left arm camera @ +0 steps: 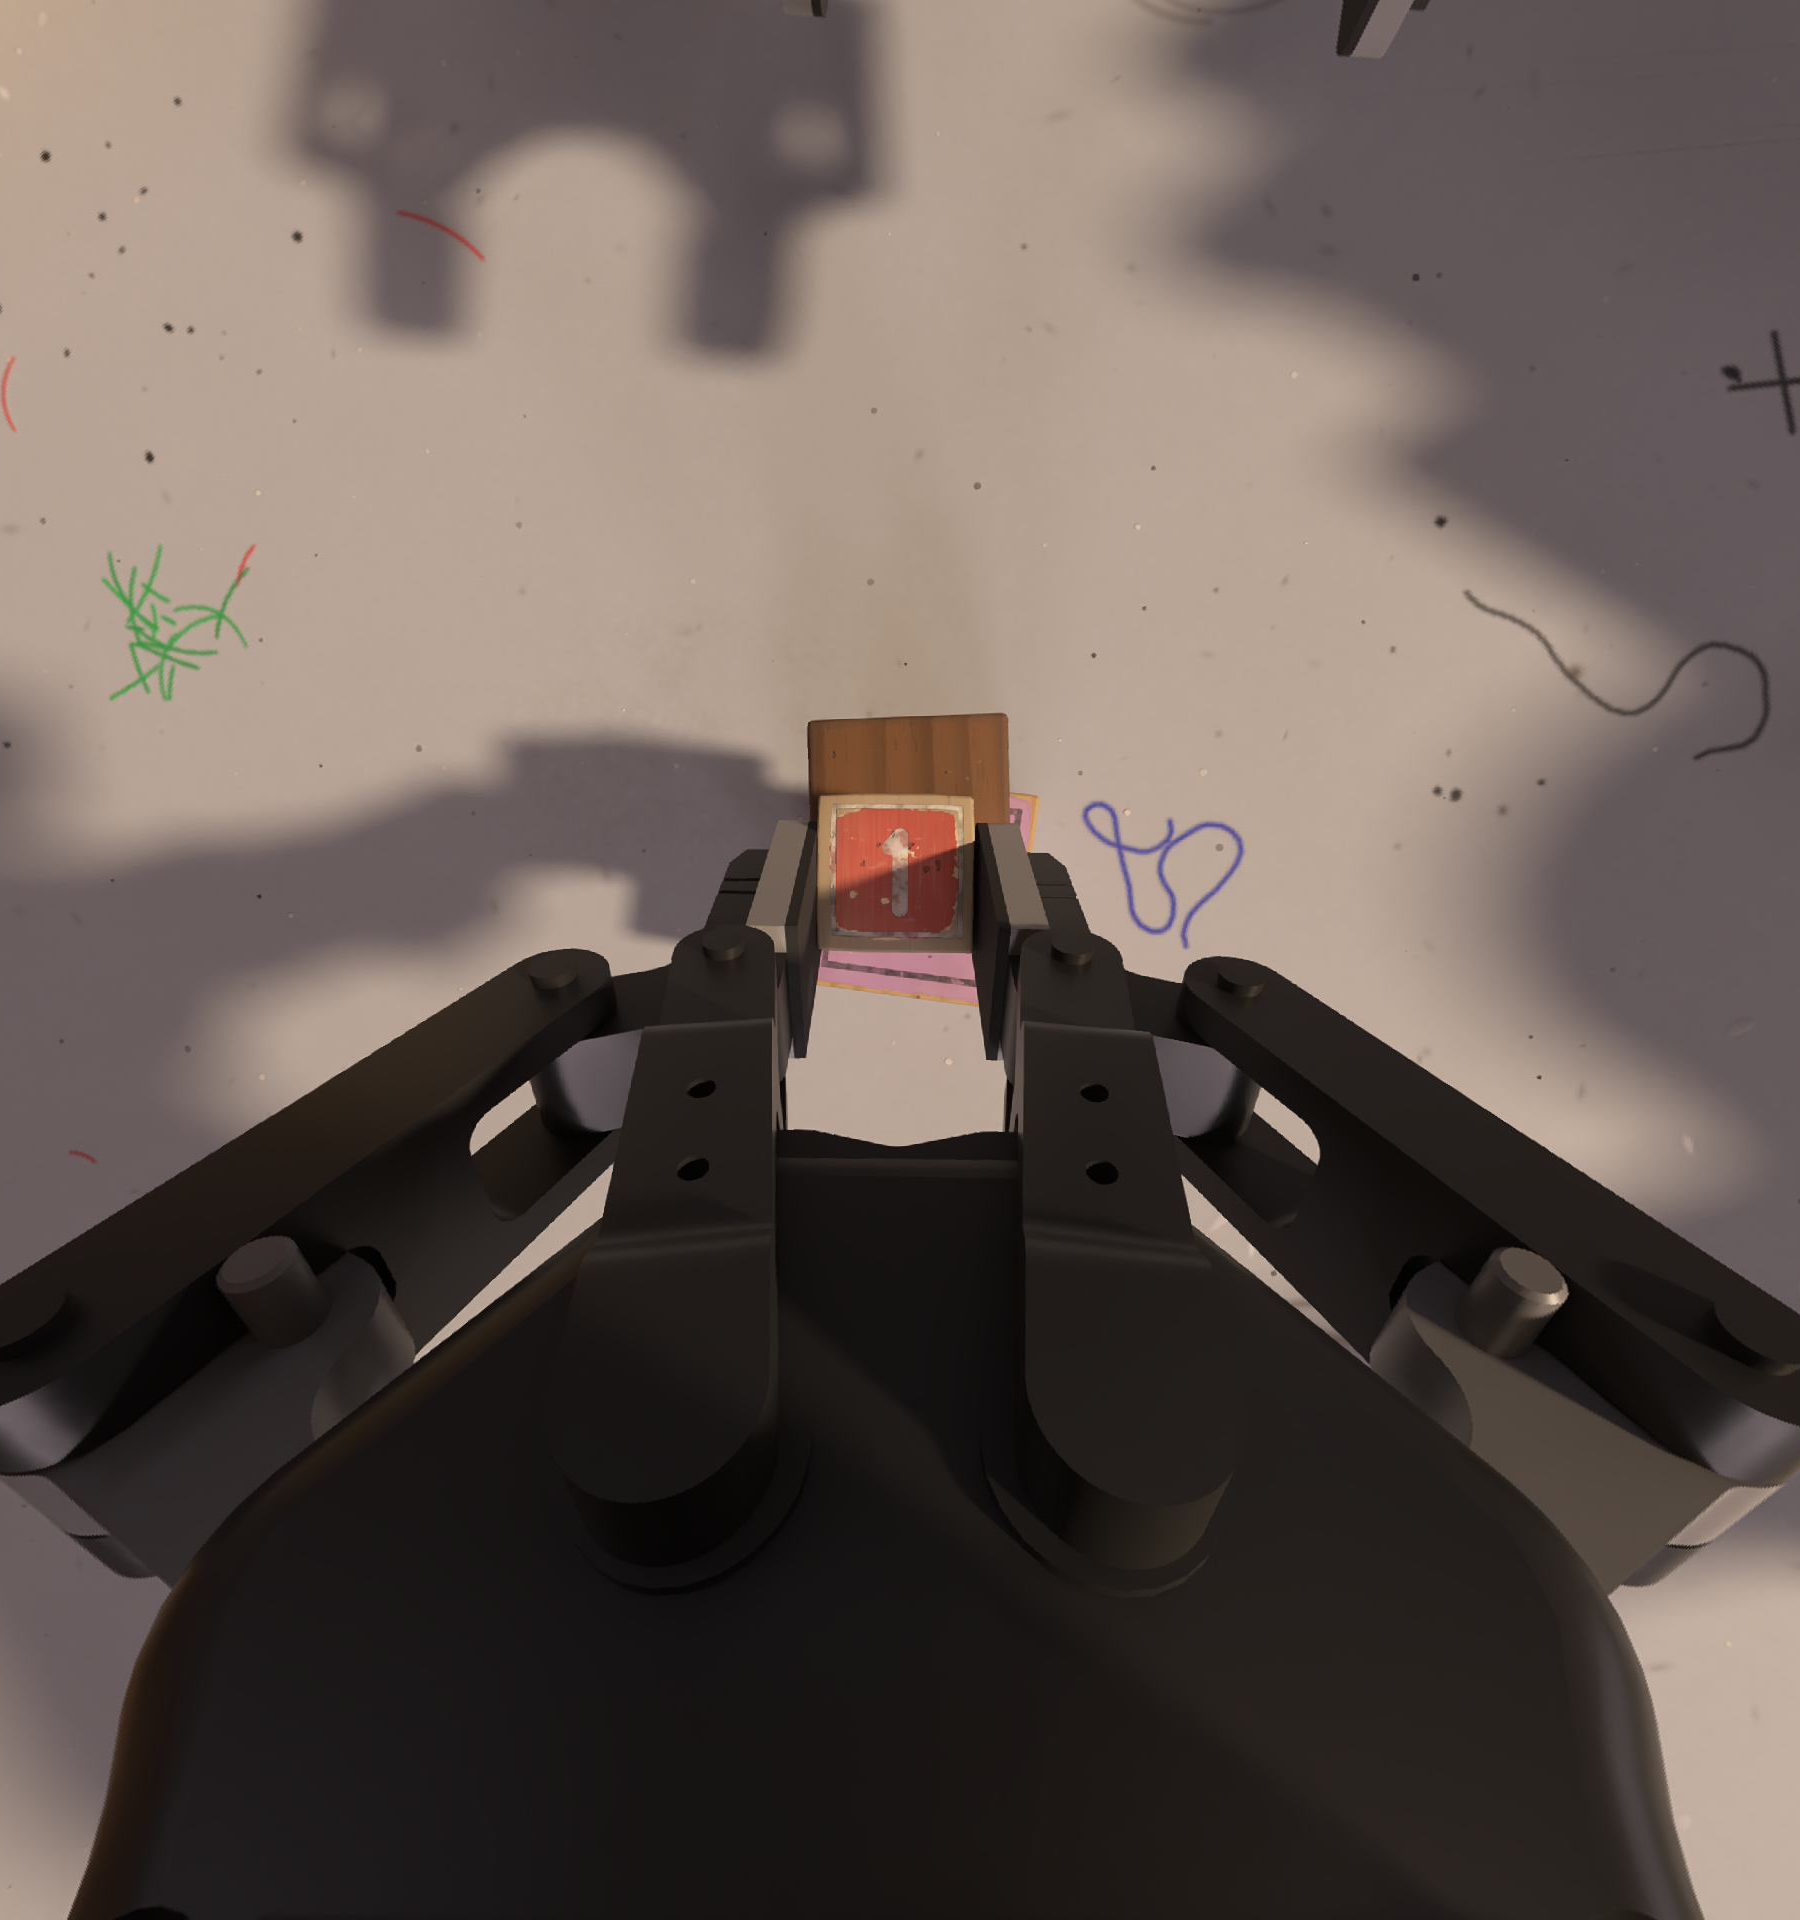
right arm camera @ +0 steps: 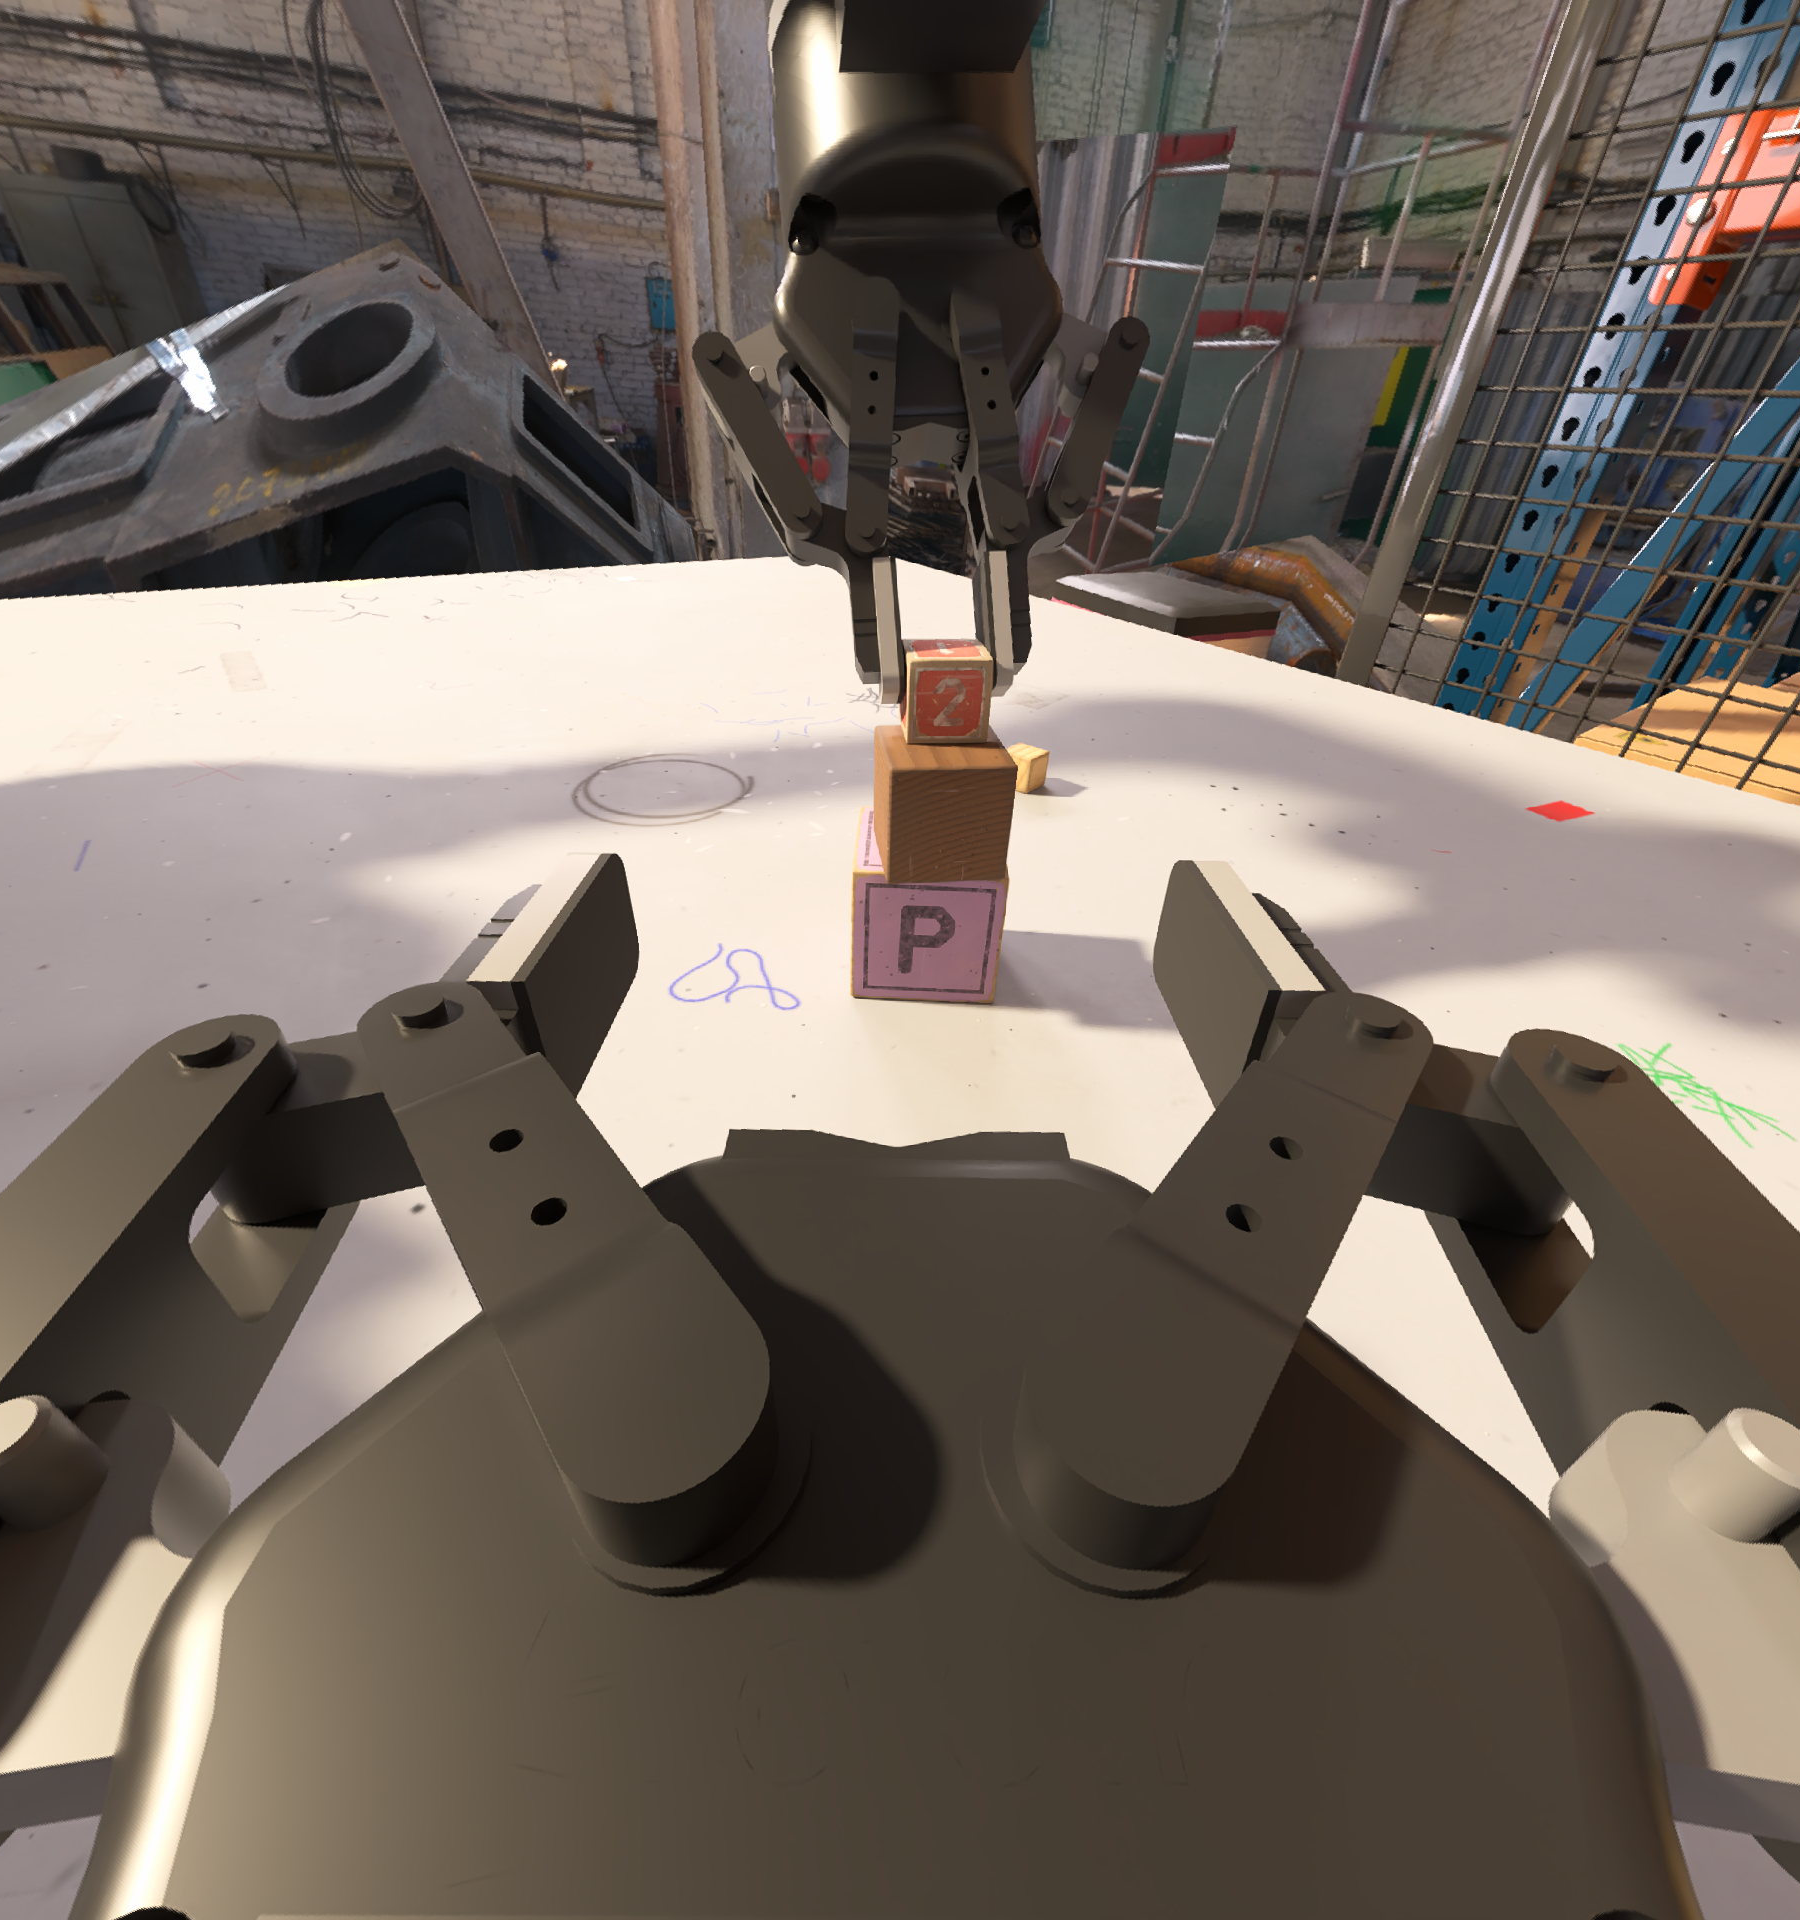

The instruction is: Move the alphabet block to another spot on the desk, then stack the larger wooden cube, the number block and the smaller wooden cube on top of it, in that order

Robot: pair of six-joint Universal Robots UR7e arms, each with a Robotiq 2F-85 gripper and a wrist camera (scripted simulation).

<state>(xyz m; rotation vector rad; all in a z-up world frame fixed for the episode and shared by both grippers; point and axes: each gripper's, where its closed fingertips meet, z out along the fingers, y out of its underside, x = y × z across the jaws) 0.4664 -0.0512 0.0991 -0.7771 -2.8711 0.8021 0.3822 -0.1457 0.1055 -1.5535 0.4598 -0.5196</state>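
The pink alphabet block [right arm camera: 927, 940] stands on the white desk [right arm camera: 356, 883]. The larger wooden cube [right arm camera: 943, 816] sits on it, set toward the front. My left gripper [right arm camera: 946, 665] comes down from above and is shut on the red number block [right arm camera: 946, 704], which rests on the wooden cube. In the left wrist view my left gripper [left arm camera: 896, 878] clasps the number block [left arm camera: 896, 873] over the wooden cube [left arm camera: 906, 753] and the pink block [left arm camera: 901, 971]. The smaller wooden cube [right arm camera: 1029, 767] lies on the desk behind the stack. My right gripper [right arm camera: 896, 956] is open and empty, short of the stack.
Pen scribbles mark the desk: blue [right arm camera: 735, 977], green [right arm camera: 1706, 1096], a pencilled circle [right arm camera: 662, 790] and a red patch [right arm camera: 1559, 810]. The desk's far edge [right arm camera: 356, 582] gives onto a workshop with a wire fence [right arm camera: 1602, 416].
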